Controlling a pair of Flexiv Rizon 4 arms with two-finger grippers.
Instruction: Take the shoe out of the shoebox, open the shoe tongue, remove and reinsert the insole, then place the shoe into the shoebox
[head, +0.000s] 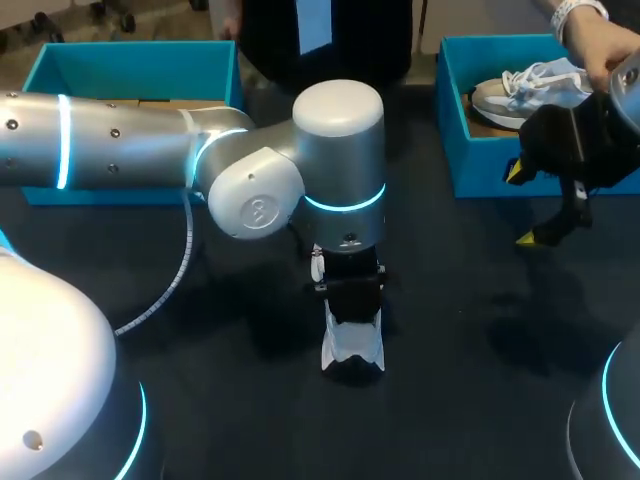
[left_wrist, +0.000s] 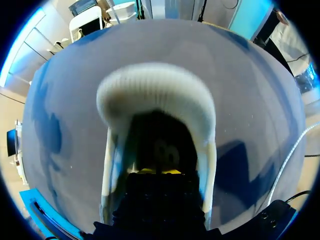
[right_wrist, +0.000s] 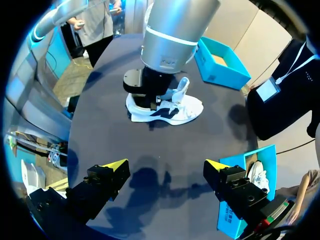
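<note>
Left pincer (left_wrist: 155, 171) is pushed down into the mouth of the white sneaker with dark side marks (head: 352, 350), which stands on the dark worktop (head: 450, 330) at lower centre of the frame. Whether it grips anything inside I cannot tell. Right pincer (head: 522, 205) hangs released at the upper right, just beside the open blue cardboard shoebox (head: 470, 170) holding a second pale sneaker (head: 520, 90). Another blue shoebox (head: 130, 70) sits at upper left.

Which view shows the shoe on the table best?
The right wrist view: nearly the whole shoe, side on. The head view shows only one end under the left arm; the left wrist view, the inside close up.
</note>
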